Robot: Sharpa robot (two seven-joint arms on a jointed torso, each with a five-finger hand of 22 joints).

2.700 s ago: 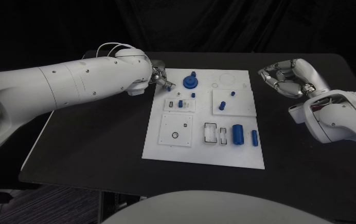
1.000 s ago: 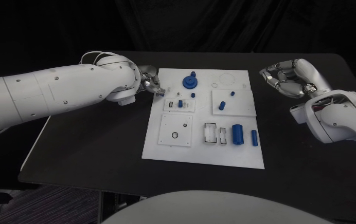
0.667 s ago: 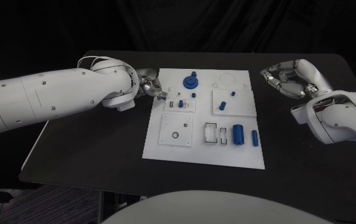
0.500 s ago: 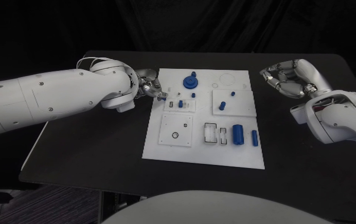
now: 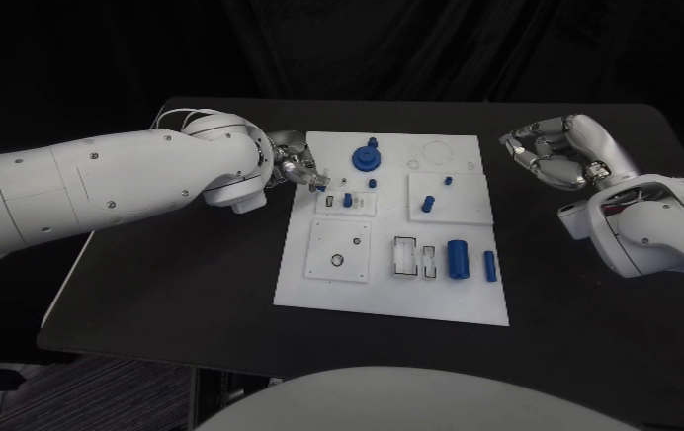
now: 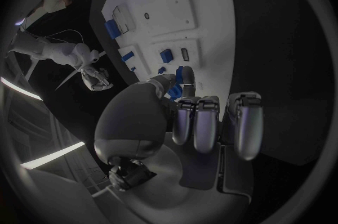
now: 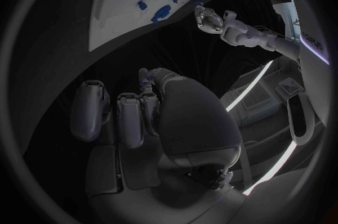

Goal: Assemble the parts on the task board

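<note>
One white task board [image 5: 392,298] is seen lying flat in the middle of the black table [image 5: 171,273], and on it roughly seven blue parts can be counted — a round knobbed piece [image 5: 368,158] near its far edge, a large cylinder [image 5: 458,258] with a thinner peg [image 5: 489,265] beside it, and several small pegs too tiny to be told apart. The left hand [image 5: 297,167] is held at the board's left edge with fingers curled in; whether anything is pinched cannot be told. The right hand [image 5: 563,152] is kept well apart to the right — curled on nothing.
</note>
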